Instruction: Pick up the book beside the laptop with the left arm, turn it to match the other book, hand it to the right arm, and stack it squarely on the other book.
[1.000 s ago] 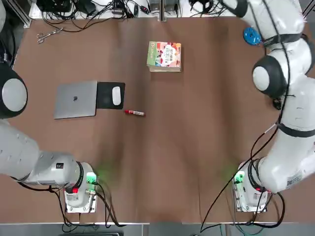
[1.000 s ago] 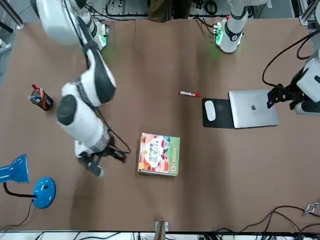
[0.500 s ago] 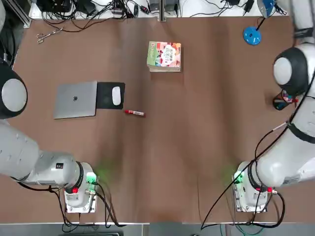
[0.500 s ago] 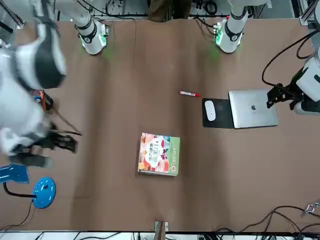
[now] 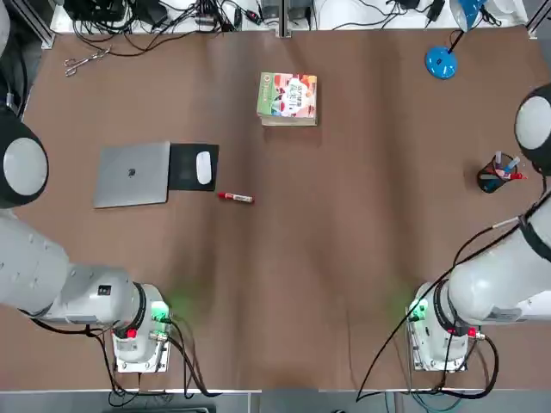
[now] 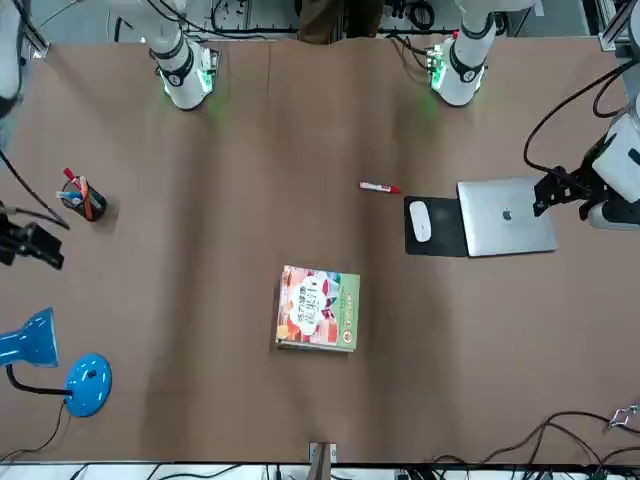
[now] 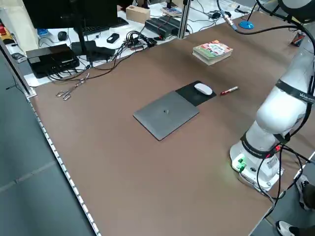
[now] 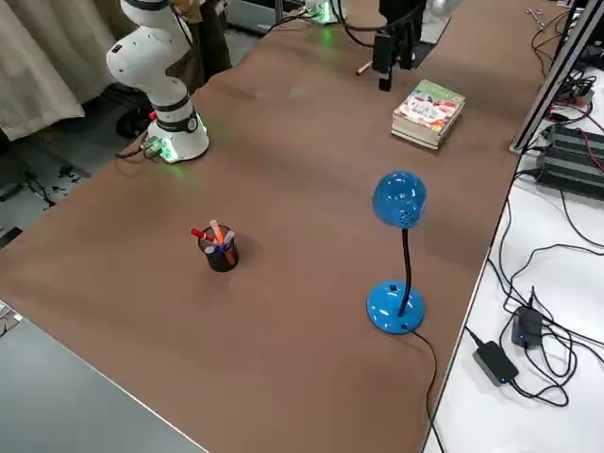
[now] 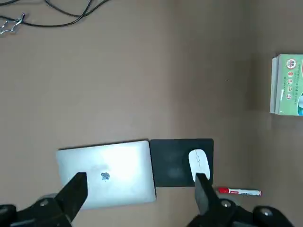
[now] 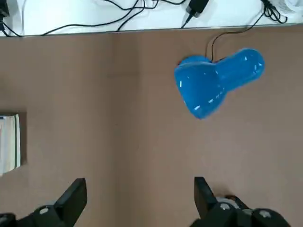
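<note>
Small Apple logo at the centre of the closed silver-grey laptop's point(image 5: 132, 175) lid

Arms point(image 5: 52, 275): 2 | grippers point(image 9: 141, 189): 2, one per arm | laptop point(image 5: 133, 175): 1 | mouse pad point(image 5: 185, 179): 1 | mouse point(image 5: 204, 168): 1 | marker point(image 5: 235, 198): 1 | lamp point(image 8: 400, 198): 1 | pen cup point(image 8: 222, 255): 1 | pens point(image 8: 217, 230): several, crowded together, exact count unclear | book stack point(image 5: 287, 96): 1, apparently more than one book in it | metal clip point(image 7: 75, 87): 1

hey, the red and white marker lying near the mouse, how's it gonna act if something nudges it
The marker would probably roll, being slim, round-barrelled and on its side. It looks like stiff plastic, so it likely won't bend. It's small, so I'd guess it's light.
</note>
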Controlling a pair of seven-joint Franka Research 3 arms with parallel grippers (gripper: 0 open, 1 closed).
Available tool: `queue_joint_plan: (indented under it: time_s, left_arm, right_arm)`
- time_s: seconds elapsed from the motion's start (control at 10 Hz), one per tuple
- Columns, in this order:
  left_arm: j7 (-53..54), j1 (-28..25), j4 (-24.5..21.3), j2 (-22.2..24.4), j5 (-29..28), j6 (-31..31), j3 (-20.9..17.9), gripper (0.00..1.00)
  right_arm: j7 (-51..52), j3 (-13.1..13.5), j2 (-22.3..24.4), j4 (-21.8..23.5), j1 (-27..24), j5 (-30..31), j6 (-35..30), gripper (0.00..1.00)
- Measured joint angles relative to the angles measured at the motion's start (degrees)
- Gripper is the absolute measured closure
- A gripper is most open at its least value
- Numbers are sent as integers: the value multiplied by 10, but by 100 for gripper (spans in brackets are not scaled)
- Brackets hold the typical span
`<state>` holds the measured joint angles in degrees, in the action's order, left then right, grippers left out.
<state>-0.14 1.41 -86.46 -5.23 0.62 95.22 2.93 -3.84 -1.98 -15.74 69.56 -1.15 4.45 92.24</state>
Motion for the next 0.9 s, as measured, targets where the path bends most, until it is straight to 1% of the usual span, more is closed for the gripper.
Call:
queue_joint_plan:
  time_s: [0.2,0.3,0.4,0.9]
  left_arm:
    - [0,0,0,0,0,0,0,0]
    - [0,0,0,0,0,0,0,0]
    - [0,0,0,0,0,0,0,0]
    - [0,-1,0,0,0,-1,-1,0]
  right_arm:
    - [0,-1,75,118,0,0,66,0]
    - [-1,-1,96,148,-1,0,71,0]
    - [-1,-1,105,160,-2,0,69,0]
    - [-1,-2,112,162,-3,-1,62,0]
